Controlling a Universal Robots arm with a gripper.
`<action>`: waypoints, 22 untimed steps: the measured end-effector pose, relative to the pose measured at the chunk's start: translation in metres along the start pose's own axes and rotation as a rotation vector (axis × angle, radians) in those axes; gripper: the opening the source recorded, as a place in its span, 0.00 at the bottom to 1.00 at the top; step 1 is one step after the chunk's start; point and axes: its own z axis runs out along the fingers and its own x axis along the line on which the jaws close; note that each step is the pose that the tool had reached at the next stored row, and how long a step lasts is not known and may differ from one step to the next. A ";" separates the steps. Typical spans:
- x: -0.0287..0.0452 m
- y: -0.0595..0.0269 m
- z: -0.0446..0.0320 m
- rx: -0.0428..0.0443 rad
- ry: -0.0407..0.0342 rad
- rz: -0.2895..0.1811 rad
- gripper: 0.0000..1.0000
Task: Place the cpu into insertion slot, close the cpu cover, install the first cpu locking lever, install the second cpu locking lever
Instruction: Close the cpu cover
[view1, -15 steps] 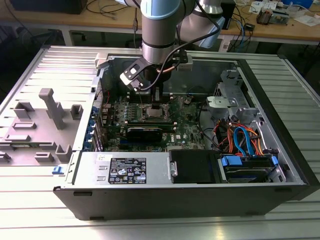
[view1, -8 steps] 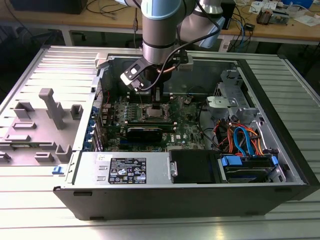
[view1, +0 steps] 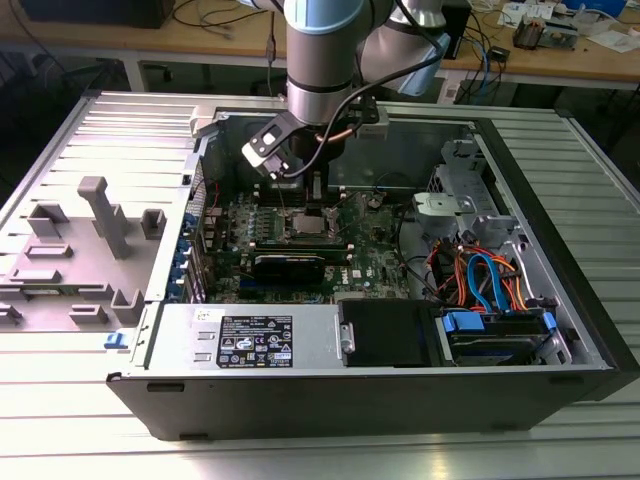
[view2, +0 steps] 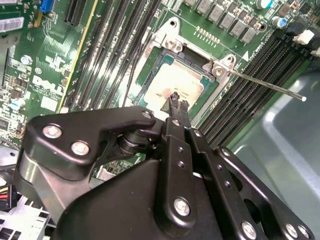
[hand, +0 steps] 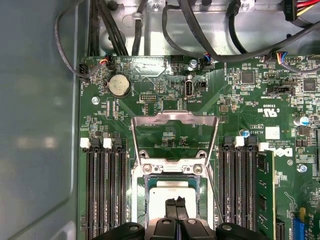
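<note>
The cpu (hand: 160, 192) lies flat in the insertion slot (hand: 141, 195) on the green board, its grey-tan top facing up; the second wrist view shows the cpu (view2: 169, 80) too. My gripper (hand: 176, 202) is shut, its two thin fingertips pressed together over the chip with nothing between them. In the second wrist view the gripper (view2: 177, 101) tips are at the chip's surface. The cpu cover (hand: 173, 118) stands swung open behind the socket. One locking lever (view2: 265, 84) sticks out unlatched beside the socket. In the exterior view the gripper (view1: 314, 188) hangs over the insertion slot (view1: 310, 224).
Long black memory slots (hand: 105, 190) flank the socket on both sides. Cables (hand: 165, 35) run along the case wall beyond the board. Drive bays with orange and blue cables (view1: 485, 280) fill the exterior view's right. A grey plastic part (view1: 100, 215) lies outside the case.
</note>
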 end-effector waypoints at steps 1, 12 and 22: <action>0.0000 0.0006 0.0000 0.0000 0.0001 0.000 0.11; 0.0000 0.0058 -0.0036 0.0001 0.0000 0.000 0.11; 0.0000 0.0104 -0.0056 0.0001 -0.0005 0.000 0.11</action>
